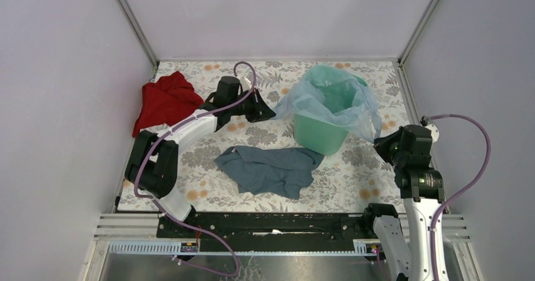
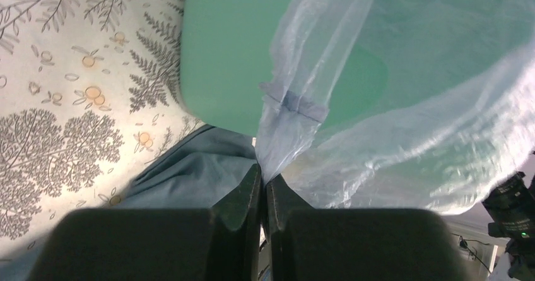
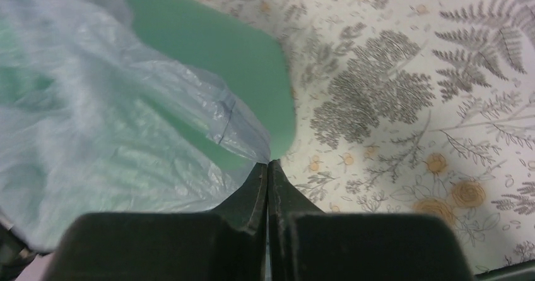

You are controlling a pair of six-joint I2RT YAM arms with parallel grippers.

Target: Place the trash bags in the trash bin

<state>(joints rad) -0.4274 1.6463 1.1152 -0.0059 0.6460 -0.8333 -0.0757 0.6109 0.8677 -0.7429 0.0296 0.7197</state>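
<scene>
The mint-green trash bin (image 1: 320,134) stands upright at the back right of the table. The pale-blue trash bag (image 1: 328,98) is draped into and over its rim, hanging down the left and right sides. My left gripper (image 1: 270,113) is shut on the bag's left corner, left of the bin; the film (image 2: 287,126) runs taut from its fingertips (image 2: 263,175) past the bin (image 2: 224,53). My right gripper (image 1: 380,143) is shut on the bag's right corner, right of the bin; the film (image 3: 126,136) runs from its tips (image 3: 268,163) over the bin (image 3: 240,47).
A grey-blue cloth (image 1: 271,167) lies in front of the bin, mid-table, also showing in the left wrist view (image 2: 189,173). A red cloth (image 1: 165,99) lies at the back left. Grey walls enclose the floral table on three sides.
</scene>
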